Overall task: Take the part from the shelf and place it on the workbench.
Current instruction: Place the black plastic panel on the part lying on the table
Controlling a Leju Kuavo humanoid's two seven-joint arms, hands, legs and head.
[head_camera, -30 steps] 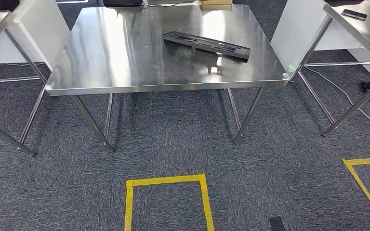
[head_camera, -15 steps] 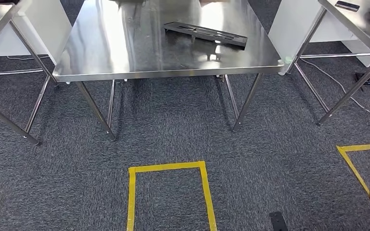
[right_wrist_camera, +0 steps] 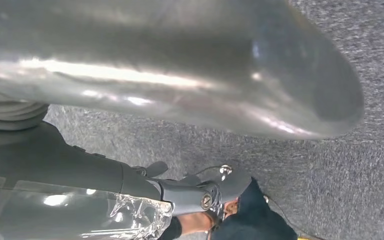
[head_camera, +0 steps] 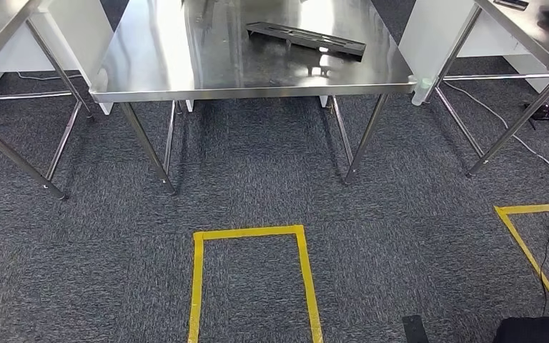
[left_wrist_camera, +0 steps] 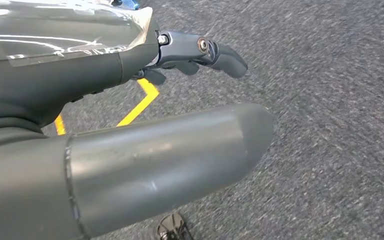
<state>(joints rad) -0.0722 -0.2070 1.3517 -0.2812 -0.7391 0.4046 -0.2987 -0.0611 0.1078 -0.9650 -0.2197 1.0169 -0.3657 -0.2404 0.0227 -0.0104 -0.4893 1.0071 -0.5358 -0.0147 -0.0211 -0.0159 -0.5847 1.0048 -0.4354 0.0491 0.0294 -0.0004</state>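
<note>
We judge the placing done: black part (head_camera: 306, 38) lies flat on the steel workbench (head_camera: 164, 64). Left hand (left_wrist_camera: 180, 75) and right hand (right_wrist_camera: 200, 192) hang over grey carpet (head_camera: 257, 186), fingers apart, holding nothing. Next: nothing left but standing clear.

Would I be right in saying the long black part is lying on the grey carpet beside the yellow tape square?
Not quite: the head view shows the long black part lying on the shiny steel workbench, not on the grey carpet by the yellow tape square.
</note>
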